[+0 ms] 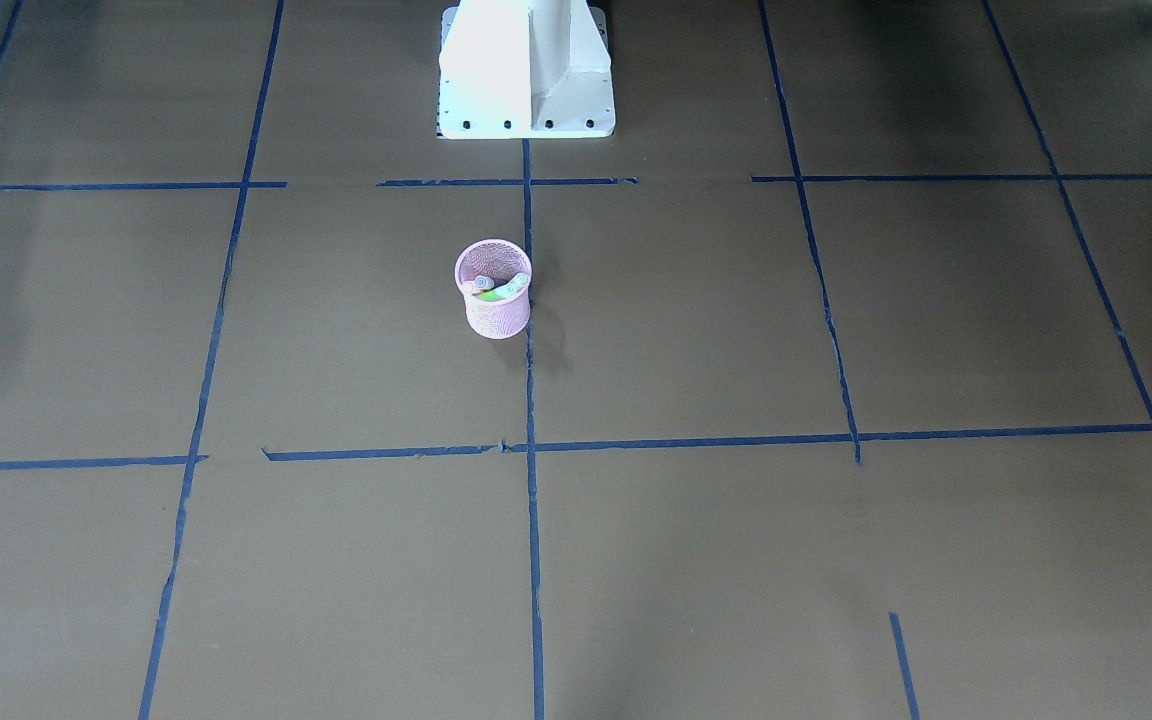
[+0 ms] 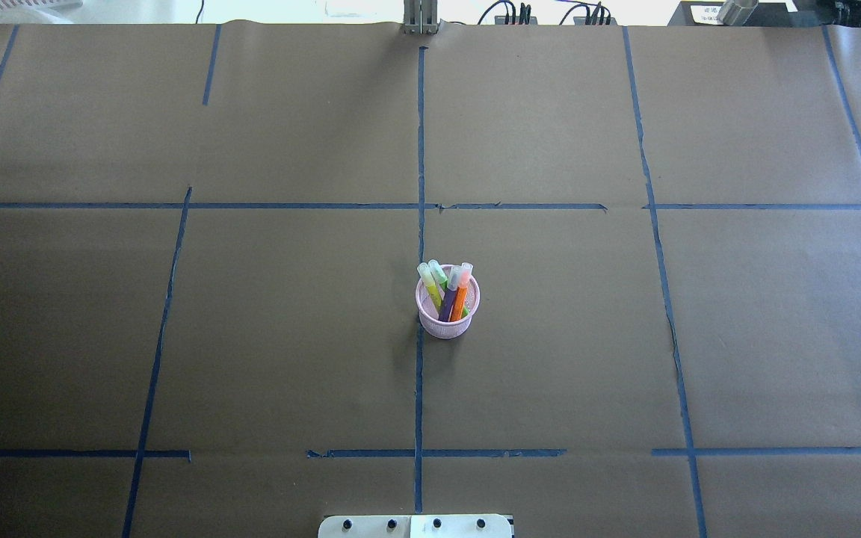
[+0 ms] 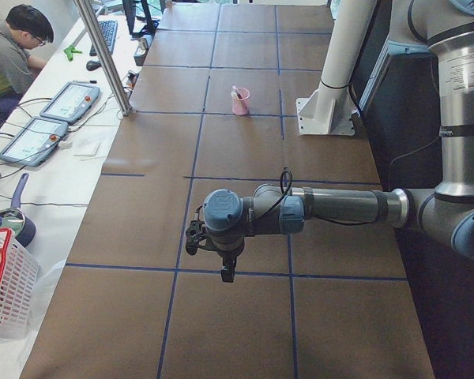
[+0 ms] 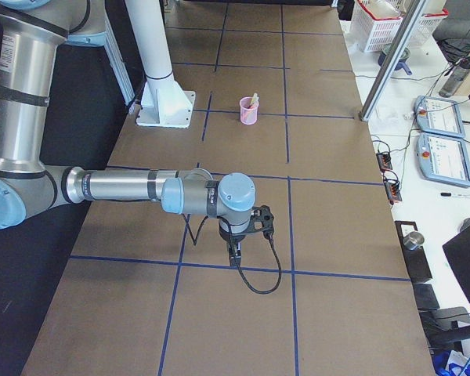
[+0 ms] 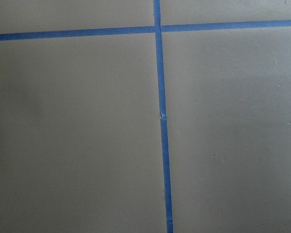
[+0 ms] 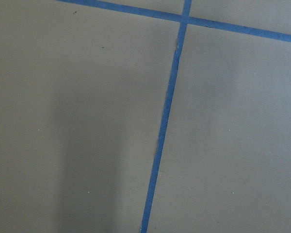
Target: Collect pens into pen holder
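Pink mesh pen holder (image 2: 447, 320) upright mid-table, touching the centre tape line (image 2: 420, 149). Pens (image 2: 454, 296) stand inside it, caps up. Left gripper (image 3: 228, 272) and right gripper (image 4: 235, 257) hang over opposite table ends, well apart from the holder. Can't tell if either is wide or narrow.

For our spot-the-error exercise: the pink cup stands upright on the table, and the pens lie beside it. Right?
No: the pens stand inside the pink cup, not beside it, as the overhead view shows. It is upright on the table.
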`<state>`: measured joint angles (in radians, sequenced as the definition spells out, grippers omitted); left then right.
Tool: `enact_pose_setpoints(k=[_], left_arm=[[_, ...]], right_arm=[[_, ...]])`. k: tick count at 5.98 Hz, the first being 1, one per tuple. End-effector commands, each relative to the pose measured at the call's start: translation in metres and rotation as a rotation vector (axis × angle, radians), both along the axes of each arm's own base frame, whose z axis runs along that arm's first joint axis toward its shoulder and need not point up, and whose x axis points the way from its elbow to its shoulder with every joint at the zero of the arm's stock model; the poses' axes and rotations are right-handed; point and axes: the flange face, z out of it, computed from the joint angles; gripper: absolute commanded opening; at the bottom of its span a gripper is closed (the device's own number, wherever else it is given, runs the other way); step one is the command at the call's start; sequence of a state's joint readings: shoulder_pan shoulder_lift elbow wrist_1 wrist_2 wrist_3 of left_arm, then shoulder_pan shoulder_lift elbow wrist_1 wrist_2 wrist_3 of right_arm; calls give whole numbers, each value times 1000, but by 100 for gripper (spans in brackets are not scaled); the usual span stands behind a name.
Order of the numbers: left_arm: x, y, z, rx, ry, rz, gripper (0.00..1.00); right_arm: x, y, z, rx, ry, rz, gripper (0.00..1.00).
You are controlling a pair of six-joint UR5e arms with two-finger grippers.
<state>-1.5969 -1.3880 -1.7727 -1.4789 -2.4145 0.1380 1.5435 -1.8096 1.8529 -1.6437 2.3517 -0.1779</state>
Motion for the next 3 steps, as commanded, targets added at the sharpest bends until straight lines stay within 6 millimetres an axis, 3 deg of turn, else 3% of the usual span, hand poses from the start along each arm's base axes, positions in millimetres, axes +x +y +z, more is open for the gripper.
enact_pose_setpoints(k=[1, 3], left_arm=[[0, 1, -4, 8, 0, 0, 100], [0, 1, -4, 8, 0, 1, 100]], right_arm=[[0, 0, -1, 2, 0, 1, 100], [1, 1, -3, 5, 0, 1, 100]])
